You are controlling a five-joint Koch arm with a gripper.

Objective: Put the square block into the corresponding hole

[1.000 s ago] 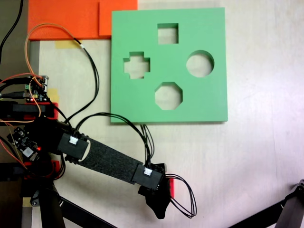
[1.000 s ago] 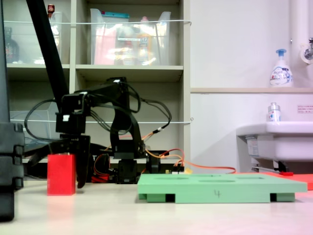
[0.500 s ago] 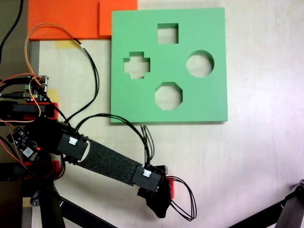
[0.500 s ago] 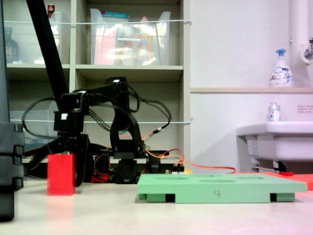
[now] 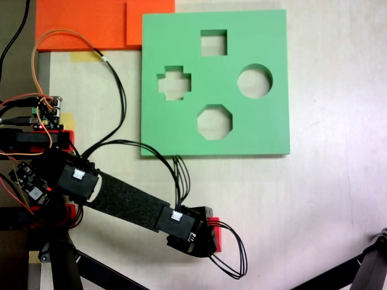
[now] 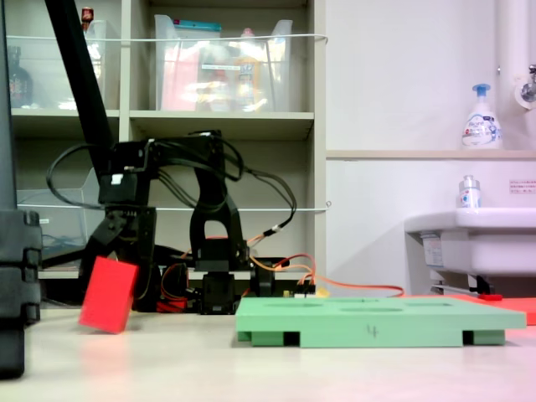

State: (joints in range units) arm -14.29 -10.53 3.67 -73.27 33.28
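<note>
I am squeezing the small red foam cube (image 6: 108, 294) in my jaws (image 6: 126, 264). It is tilting, with one corner touching or just above the counter (image 6: 352, 373). The square hole (image 5: 213, 42) in the big green foam board (image 5: 266, 130) is far off and empty. I am only starting.

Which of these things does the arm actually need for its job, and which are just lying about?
Needed:
- red foam cube, tilted at the gripper
- square cutout in the green foam board

Just lying about:
- orange foam sheets
- soap dispenser
- sink
- shelf bins
</note>
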